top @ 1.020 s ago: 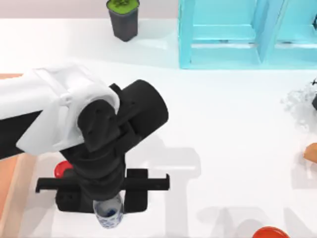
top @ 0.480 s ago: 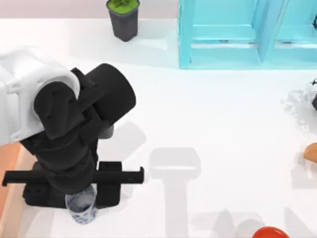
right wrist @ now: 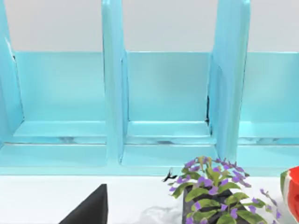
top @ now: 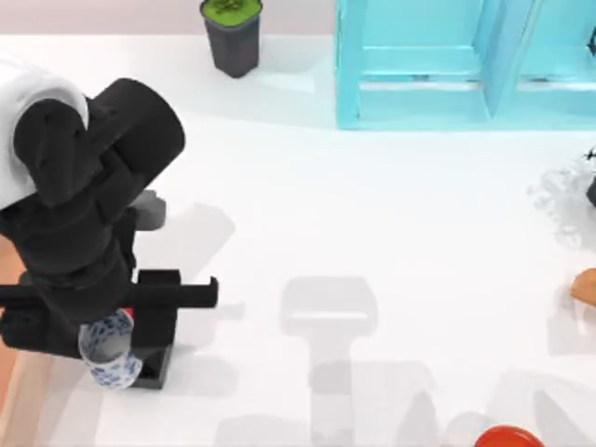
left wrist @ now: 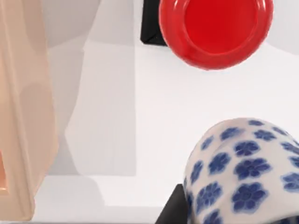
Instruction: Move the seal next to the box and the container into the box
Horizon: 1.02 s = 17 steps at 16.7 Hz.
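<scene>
Bright and even everywhere, with a white table (top: pixel 400 214) almost washed out. Soft grey shadows on it in the top view, with blurry edges: one rectangular patch near the middle, some fainter ones along the near edge, one more beside the left arm (top: pixel 84 214). Also a short shadow beside the dark pot (top: pixel 232 37) toward the turquoise shelf (top: pixel 466 65). Glossy highlight on the red knob of the seal (left wrist: pixel 216 30) in the left wrist view, and pale grey shadow bands beside the wooden box (left wrist: pixel 21 107). Slightly soft outline on the close container (left wrist: pixel 243 172). Flat, shadowless light on the shelf in the right wrist view.
</scene>
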{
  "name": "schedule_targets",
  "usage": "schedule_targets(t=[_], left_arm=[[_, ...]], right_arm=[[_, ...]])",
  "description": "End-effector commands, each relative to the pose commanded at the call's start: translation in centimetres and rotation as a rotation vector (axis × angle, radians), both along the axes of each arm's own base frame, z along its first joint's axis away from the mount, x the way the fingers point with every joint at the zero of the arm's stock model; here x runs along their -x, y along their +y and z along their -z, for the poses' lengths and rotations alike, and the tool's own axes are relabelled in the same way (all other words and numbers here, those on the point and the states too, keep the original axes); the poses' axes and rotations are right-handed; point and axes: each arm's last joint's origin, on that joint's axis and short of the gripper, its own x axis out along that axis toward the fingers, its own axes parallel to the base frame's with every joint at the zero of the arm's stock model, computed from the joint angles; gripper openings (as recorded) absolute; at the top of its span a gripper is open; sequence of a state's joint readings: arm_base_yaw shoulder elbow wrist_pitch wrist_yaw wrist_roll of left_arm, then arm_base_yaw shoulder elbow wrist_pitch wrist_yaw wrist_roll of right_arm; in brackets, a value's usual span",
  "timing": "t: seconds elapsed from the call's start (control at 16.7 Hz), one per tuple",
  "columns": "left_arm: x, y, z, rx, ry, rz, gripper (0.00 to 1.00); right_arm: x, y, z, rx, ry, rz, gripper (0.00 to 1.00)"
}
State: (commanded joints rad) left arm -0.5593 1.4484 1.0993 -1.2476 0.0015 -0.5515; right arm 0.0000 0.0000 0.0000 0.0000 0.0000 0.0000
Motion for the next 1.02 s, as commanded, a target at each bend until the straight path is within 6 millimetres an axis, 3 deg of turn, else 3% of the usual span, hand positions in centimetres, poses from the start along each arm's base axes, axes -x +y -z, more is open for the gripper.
schedule_targets(t=[0.48,1.02], left_arm=[[-2.7,5.7,0.1,0.005,0.0,0.007,0.0],[-3.8,12.7,0.1,0.017,-0.008,0.01,0.0]], right_arm=[[0.0,0.0,0.0,0.0,0.0,0.0,1.0],[0.0,0.0,0.0,0.0,0.0,0.0,1.0]])
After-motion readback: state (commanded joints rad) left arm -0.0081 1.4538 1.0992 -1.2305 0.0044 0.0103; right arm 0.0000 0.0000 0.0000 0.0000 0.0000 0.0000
